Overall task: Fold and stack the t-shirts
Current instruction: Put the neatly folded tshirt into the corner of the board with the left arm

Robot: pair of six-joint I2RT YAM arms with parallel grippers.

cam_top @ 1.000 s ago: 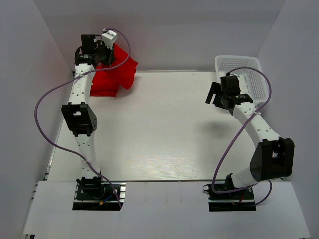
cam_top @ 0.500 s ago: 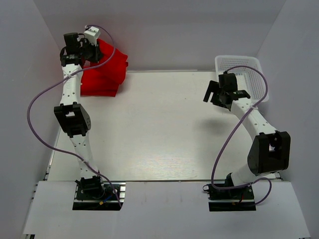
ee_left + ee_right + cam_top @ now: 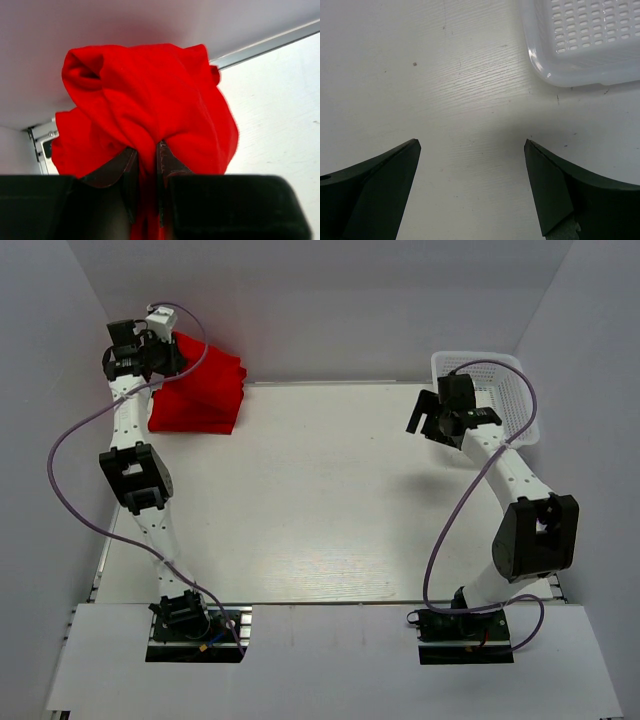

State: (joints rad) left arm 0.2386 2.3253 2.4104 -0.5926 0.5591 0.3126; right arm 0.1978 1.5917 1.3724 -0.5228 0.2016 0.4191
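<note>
- Left claw (image 3: 146, 150) pinching bunched red t-shirt (image 3: 150, 95); fingers sitting nearly closed on fabric fold.
- T-shirt hanging over far-left corner of surface (image 3: 320, 500), close to back wall.
- Right claw (image 3: 471, 142) hovering wide open, gripping nothing, just beside white mesh basket (image 3: 585, 80).

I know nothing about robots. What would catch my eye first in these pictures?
The bright red t-shirt stands out at once. It hangs bunched at the far left corner of the white table, pinched in the left gripper. At the far right sits a white mesh basket, and the right gripper is wide open above the tabletop beside it.
</note>
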